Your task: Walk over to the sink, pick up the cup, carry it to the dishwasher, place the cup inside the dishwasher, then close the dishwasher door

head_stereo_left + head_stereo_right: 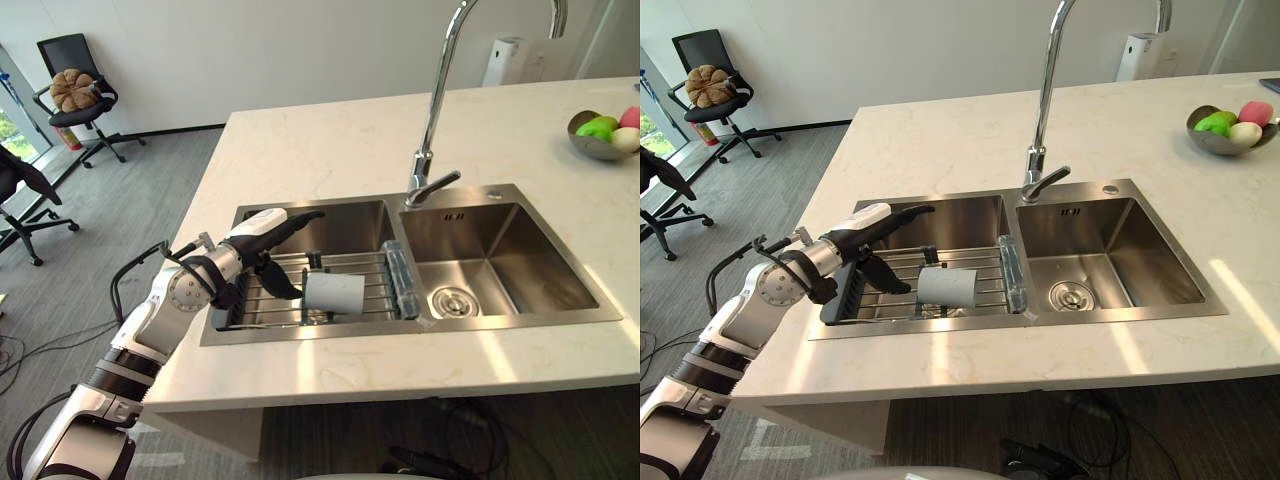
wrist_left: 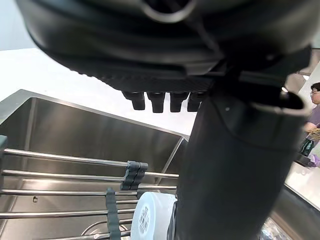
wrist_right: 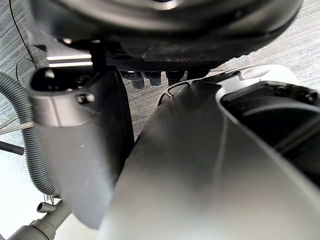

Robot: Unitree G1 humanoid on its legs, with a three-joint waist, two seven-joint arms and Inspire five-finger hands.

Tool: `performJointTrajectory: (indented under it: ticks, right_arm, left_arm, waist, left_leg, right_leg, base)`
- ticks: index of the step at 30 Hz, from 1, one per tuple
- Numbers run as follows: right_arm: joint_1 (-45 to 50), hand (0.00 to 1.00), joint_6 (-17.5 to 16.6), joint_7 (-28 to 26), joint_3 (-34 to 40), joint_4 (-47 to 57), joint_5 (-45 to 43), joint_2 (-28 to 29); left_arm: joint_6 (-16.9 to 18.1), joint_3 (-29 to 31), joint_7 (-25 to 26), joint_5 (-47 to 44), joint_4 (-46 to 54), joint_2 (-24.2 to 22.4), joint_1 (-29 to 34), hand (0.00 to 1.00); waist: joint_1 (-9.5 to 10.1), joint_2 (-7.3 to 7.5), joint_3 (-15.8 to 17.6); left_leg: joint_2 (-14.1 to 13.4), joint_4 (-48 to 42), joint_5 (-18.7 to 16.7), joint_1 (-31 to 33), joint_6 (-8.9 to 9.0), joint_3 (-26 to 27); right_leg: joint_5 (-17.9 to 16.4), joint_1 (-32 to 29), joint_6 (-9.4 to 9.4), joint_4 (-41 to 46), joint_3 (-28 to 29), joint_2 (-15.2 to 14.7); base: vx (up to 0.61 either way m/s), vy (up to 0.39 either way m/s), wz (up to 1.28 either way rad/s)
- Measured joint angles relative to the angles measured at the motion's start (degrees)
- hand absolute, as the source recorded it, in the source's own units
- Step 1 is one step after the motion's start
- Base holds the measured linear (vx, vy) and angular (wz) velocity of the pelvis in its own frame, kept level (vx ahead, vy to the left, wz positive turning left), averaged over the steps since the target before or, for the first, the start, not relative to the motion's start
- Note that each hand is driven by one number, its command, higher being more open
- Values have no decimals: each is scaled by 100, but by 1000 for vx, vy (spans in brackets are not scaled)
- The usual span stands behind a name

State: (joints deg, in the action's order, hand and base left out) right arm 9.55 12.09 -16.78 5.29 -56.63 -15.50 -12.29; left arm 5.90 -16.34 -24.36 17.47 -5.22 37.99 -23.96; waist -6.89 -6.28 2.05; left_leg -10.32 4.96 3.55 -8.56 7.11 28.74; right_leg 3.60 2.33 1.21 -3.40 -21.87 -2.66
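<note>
Left hand (image 1: 258, 243) spread open, gripping nothing; white cylindrical cup (image 1: 335, 293) lies sideways just beside its thumb on steel-wire sink rack (image 1: 378, 272)

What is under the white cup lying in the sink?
The white cup lies on its side on a metal wire rack across the left steel basin. Basin floor shows between the bars; directly beneath the cup it is covered.

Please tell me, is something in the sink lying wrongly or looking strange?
The white cup lies on its side on the wire rack over the left basin of the sink, not upright. The left hand hovers beside it with open fingers, not holding it. I see no spill or damage.
</note>
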Motion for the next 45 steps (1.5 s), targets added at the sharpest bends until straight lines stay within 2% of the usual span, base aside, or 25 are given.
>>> performJointTrajectory:
  ticks: [6, 12, 14, 18, 27, 33, 42, 45]
  right_arm:
    - [-6, 100, -12, 20, 1, -20, 2, 4]
    - [-40, 100, -12, 9, 2, -42, 15, 7]
    - [-69, 100, -9, 6, 0, -47, 14, 8]
    - [-90, 100, 15, 5, -5, -54, 12, 5]
    - [-179, 100, 29, 6, -96, -133, 10, -12]
    - [-246, 100, 89, 9, -180, -169, 9, -41]
    - [-307, 100, 205, 8, -238, -170, 61, -59]
    - [-389, 100, 284, 6, -347, -170, 138, -69]
  left_arm:
    - [14, -249, 39, 82, 146, -31, 2, 100]
    - [135, -439, 426, 456, 150, -168, 129, 100]
    - [200, -446, 529, 599, 173, -341, 306, 100]
    - [350, -653, 565, 856, 266, -360, 515, 100]
    - [350, -673, 699, 954, 266, -543, 568, 100]
    - [239, -878, 1080, 1049, 256, -617, 600, 100]
    - [-47, -903, 1235, 1186, 13, -983, 601, 100]
    - [-132, -902, 1282, 1212, -252, -995, 586, 100]
  waist:
    - [-23, -1, 16]
    - [-34, 11, 93]
    - [-32, 23, 110]
    - [-30, 36, 123]
    - [-37, 48, 131]
    - [-31, 60, 138]
    - [-46, 78, 131]
    - [-120, 94, 131]
  left_leg:
    - [55, -1, -34, -17, -14, 20]
    - [55, 0, -88, -64, -6, 30]
    - [54, 0, -95, -83, -5, 40]
    - [50, 1, -105, -103, -2, 66]
    - [51, 1, -128, -94, -2, 78]
    - [62, 1, -140, -95, -8, 74]
    - [75, 3, -143, -100, -12, 67]
    - [76, 3, -145, -99, -16, 69]
  right_leg:
    - [183, 65, -70, -144, 85, -5]
    - [187, 67, -80, -145, 156, 8]
    - [187, 79, -82, -146, 168, 11]
    - [175, 85, -100, -155, 197, 14]
    - [175, 68, -115, -152, 210, 14]
    - [182, 73, -129, -152, 203, 10]
    - [181, 78, -135, -176, 199, -10]
    - [185, 77, -140, -175, 202, -11]
  base:
    - [54, 36, -6]
    - [37, 15, -7]
    - [0, 0, 0]
    - [1, 12, -3]
    - [18, 6, 0]
    - [6, 2, 0]
    - [0, 0, 0]
    - [0, 0, 0]
